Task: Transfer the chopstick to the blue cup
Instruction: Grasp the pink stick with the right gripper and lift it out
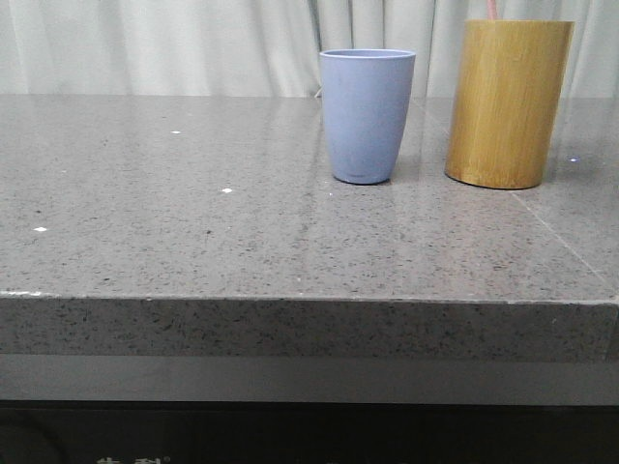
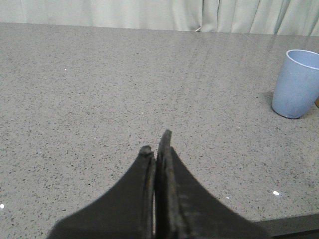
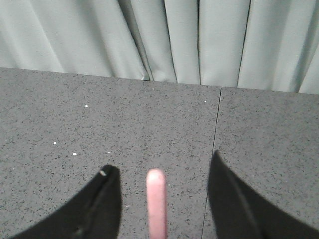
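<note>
The blue cup stands upright on the grey table, left of a taller bamboo cylinder. A pale pink chopstick sticks up out of the cylinder at the top edge of the front view. In the right wrist view the chopstick's tip stands between the two fingers of my open right gripper, touching neither. My left gripper is shut and empty, over bare table well left of the blue cup. Neither gripper shows in the front view.
The grey speckled table ends at a front edge near the camera. Pale curtains hang behind the table. A seam runs across the tabletop in the right wrist view.
</note>
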